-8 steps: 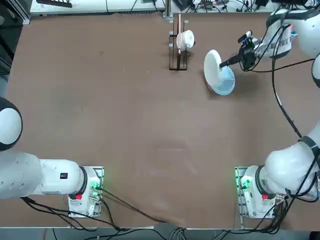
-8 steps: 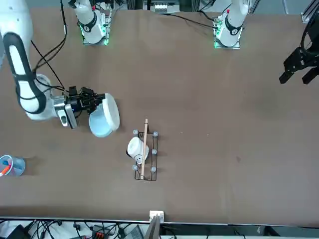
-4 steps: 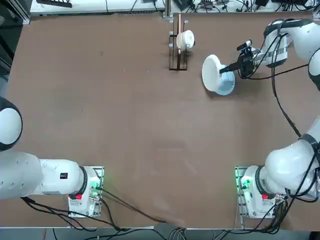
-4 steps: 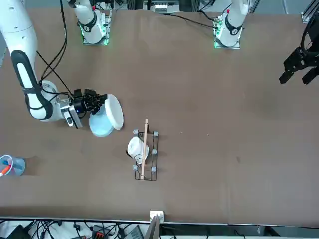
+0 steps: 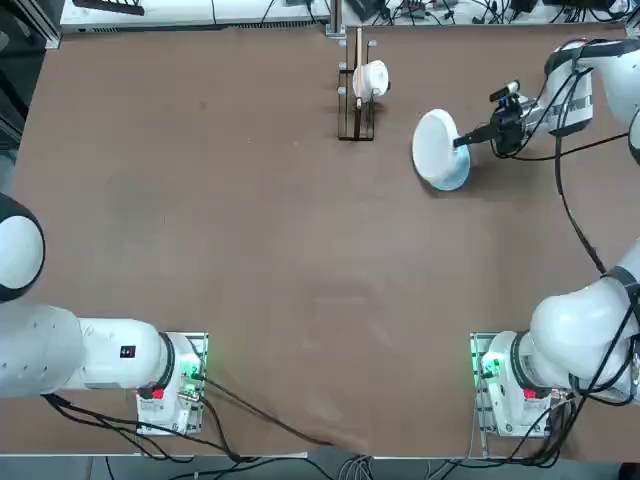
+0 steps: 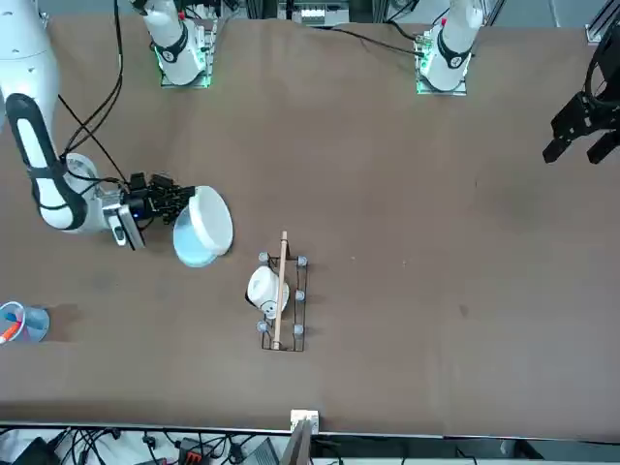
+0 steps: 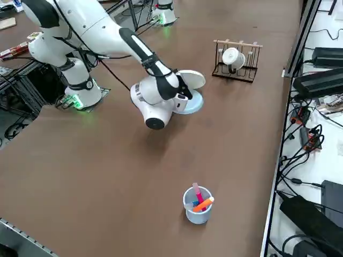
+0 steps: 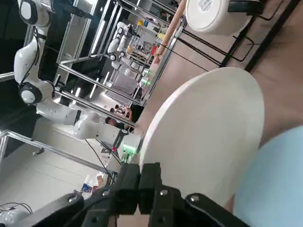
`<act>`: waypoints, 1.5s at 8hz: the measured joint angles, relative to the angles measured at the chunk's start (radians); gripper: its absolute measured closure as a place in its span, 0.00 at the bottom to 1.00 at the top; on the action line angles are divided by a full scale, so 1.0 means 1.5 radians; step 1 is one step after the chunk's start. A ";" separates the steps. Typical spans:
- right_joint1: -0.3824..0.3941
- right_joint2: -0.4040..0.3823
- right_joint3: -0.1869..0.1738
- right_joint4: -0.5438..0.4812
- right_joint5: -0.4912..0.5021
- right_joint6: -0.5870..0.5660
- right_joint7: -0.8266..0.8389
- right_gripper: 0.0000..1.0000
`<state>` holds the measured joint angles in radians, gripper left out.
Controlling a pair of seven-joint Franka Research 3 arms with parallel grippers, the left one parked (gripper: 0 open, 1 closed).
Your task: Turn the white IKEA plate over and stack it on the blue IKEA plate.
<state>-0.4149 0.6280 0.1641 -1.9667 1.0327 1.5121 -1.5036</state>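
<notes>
Aslant — white plate (image 5: 436,146), right fingers (image 8: 151,182) gripping rim (image 8: 150,129)

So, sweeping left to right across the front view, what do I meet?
Marker cup → right gripper, jaws shut on the white plate's rim → wire rack with wooden bar.

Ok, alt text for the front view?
Right gripper, fingers shut on the white plate, holds it tilted over the blue plate. Nearby are a rack with a white cup, and a cup of pens.
</notes>
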 joint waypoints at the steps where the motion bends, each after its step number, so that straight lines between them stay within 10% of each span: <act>1: -0.012 0.009 0.000 0.016 -0.017 0.000 0.000 0.96; 5: -0.029 0.075 -0.001 0.118 -0.045 -0.003 0.001 0.84; 9: -0.062 0.093 -0.005 0.187 -0.124 0.003 0.000 0.04; 12: -0.091 0.092 -0.005 0.244 -0.187 0.003 0.000 0.00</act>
<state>-0.5512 0.7661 0.1560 -1.6007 0.7523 1.5169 -1.5030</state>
